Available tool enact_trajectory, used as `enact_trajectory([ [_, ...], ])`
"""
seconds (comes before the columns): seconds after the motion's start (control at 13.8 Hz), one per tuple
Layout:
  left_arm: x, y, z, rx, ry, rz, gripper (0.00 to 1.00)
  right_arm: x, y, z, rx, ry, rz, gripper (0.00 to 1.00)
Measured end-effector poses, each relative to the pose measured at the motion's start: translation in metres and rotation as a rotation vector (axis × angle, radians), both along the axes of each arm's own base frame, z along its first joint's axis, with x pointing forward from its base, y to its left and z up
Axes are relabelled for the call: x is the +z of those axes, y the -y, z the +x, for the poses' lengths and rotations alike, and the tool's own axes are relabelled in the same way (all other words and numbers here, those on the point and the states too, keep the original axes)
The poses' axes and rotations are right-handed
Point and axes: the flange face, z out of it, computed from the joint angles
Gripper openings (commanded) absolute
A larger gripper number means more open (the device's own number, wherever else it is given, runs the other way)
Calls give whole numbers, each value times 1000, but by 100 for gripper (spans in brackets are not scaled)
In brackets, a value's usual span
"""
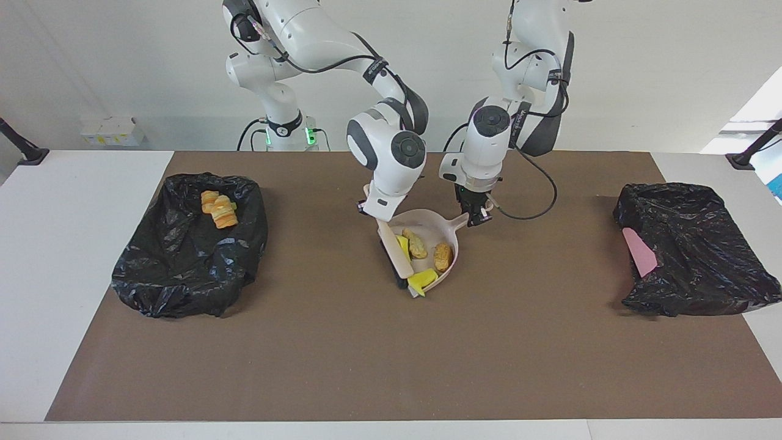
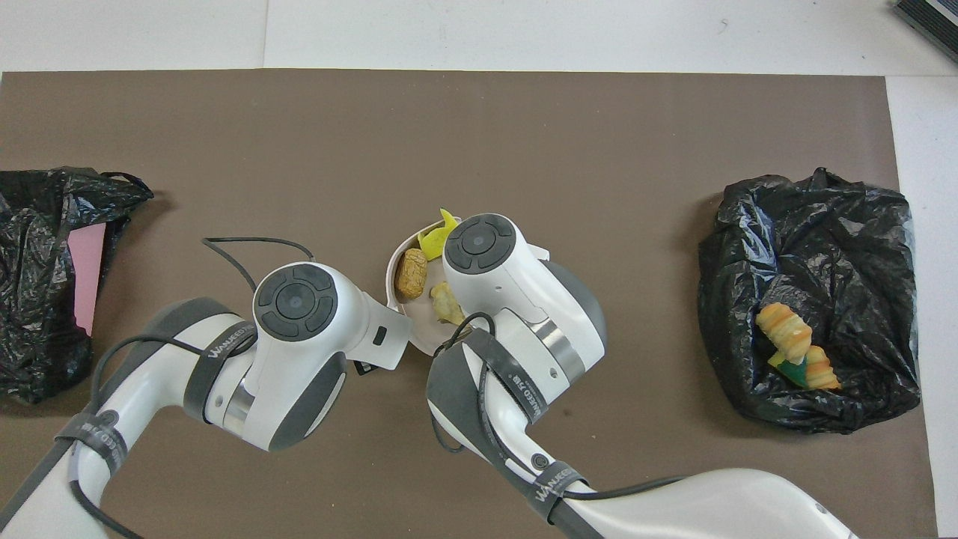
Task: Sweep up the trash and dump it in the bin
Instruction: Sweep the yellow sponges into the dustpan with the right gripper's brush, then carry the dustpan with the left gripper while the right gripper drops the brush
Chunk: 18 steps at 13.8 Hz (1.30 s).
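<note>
white wall (image 1: 122,61), white table (image 1: 73,244), brown mat (image 1: 391,366).

We see a pale pink dustpan (image 1: 435,227) on a plain brown mat (image 1: 391,360) covering a white bench (image 1: 73,256). In the dustpan lie bright yellow chunks (image 1: 421,280), a tan chunk (image 1: 417,244) and an orange-brown chunk (image 1: 443,257). At the dustpan's mouth is a brush (image 1: 394,260), its back beige, its bristles black. Well away from the dustpan, toward the right arm's end, a glossy black bag (image 1: 183,256) holds orange-and-cream ridged pieces (image 1: 220,211); in the overhead view one shows a green underside. Toward the left arm's end, another black bag (image 1: 702,256) bears a flat pink piece (image 1: 639,252). Both arms are white with dark grey joints.
</note>
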Motion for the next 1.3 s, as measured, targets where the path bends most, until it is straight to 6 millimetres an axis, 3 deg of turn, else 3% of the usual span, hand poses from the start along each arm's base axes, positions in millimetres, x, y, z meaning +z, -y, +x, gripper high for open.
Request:
enact_trajectory([
  [0.22,-5,-7,3,-14,21,-15,0,13,-5,-10,-14,-36,25,0],
  [0.65,-7,-45,26,-35,3,-105,0,68,1,-36,-23,-90,30,0],
  [0.94,-6,-64,37,-39,9,-126,0,82,4,-40,-50,-79,21,0],
  [1.3,-3,-89,48,-68,10,-169,0,93,-1,-49,-216,-78,-2,0],
])
